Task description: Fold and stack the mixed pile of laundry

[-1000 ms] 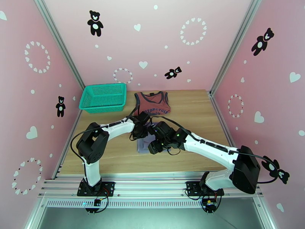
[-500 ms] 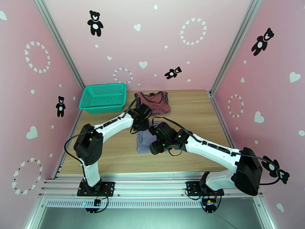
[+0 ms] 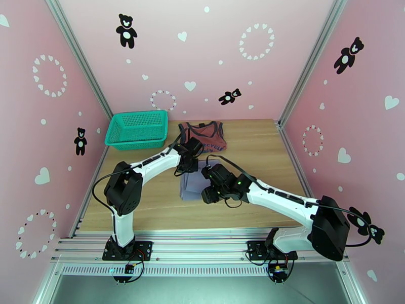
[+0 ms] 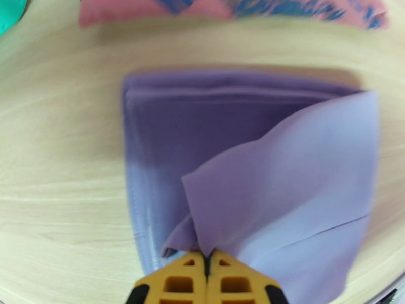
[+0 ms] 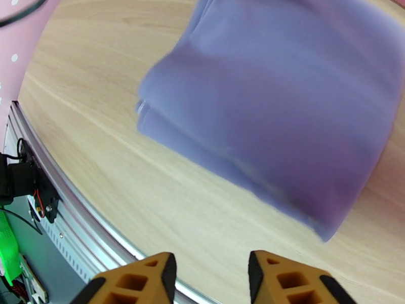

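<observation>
The grey-lavender shirt (image 3: 192,186) lies folded in the middle of the table. My left gripper (image 4: 206,259) is shut on one loose flap (image 4: 304,188) of it and holds that flap up over the folded layers (image 4: 202,122). In the top view the left gripper (image 3: 191,164) hangs above the shirt's far edge. My right gripper (image 5: 207,279) is open with nothing between its fingers, just off the shirt (image 5: 283,97) on its near right side, and in the top view it (image 3: 206,194) hovers there. The rust-red tank top (image 3: 205,135) lies flat behind, lettering up (image 4: 228,6).
A teal mesh basket (image 3: 136,128) stands at the far left of the wooden table (image 3: 253,163). Pink walls close in the left, back and right. The metal rail (image 5: 76,214) at the table's near edge runs close below the right gripper.
My left gripper has moved toward the far side, carrying the shirt's flap with it. The right gripper has shifted slightly and its jaws have narrowed.
</observation>
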`<act>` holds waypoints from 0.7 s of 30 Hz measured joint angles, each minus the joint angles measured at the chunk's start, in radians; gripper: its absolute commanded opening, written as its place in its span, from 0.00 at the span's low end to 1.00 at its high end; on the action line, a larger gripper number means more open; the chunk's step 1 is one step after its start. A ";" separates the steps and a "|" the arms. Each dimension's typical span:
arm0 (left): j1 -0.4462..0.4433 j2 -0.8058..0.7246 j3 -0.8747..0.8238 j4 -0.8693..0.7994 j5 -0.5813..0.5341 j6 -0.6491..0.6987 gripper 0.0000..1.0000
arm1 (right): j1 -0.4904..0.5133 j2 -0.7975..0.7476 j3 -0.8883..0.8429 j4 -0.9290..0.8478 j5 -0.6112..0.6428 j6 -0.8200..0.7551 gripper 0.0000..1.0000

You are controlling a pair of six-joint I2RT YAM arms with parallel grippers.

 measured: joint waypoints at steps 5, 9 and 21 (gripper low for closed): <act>0.002 0.003 -0.011 0.001 -0.037 0.000 0.00 | -0.036 0.072 0.000 0.120 0.016 0.007 0.13; 0.006 0.016 -0.008 0.003 -0.064 0.000 0.00 | -0.054 0.197 0.000 0.210 0.023 0.024 0.00; 0.017 0.123 0.003 0.024 -0.134 0.003 0.01 | -0.057 0.361 -0.045 0.384 -0.001 0.073 0.00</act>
